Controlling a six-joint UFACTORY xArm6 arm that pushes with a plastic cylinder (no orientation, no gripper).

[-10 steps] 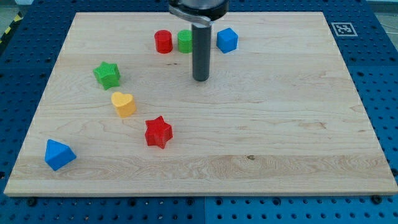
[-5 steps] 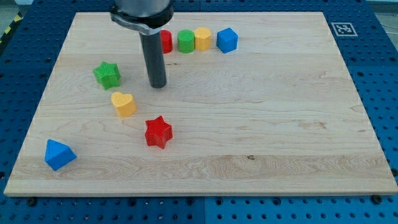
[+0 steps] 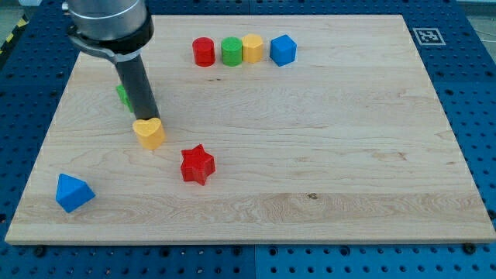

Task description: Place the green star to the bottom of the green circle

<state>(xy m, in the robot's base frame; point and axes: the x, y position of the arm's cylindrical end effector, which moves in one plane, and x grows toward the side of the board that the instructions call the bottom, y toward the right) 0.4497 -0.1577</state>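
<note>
a: is there a hand, and is it released or clenched?
b: no hand shows — only the dark rod, and my tip [image 3: 146, 117] sits just above the yellow heart [image 3: 149, 132], seemingly touching its top edge.
a: and the green star?
b: the green star [image 3: 123, 94] is mostly hidden behind the rod; just a sliver peeks out on the view's left of it. whether the rod touches it, i cannot tell.
a: the green circle?
b: the green circle [image 3: 231, 51] stands well apart, near the counter's [image 3: 349, 139] top edge, between a red cylinder [image 3: 203, 52] and a yellow block [image 3: 252, 48] — a blue block [image 3: 283, 49] ends that row.
</note>
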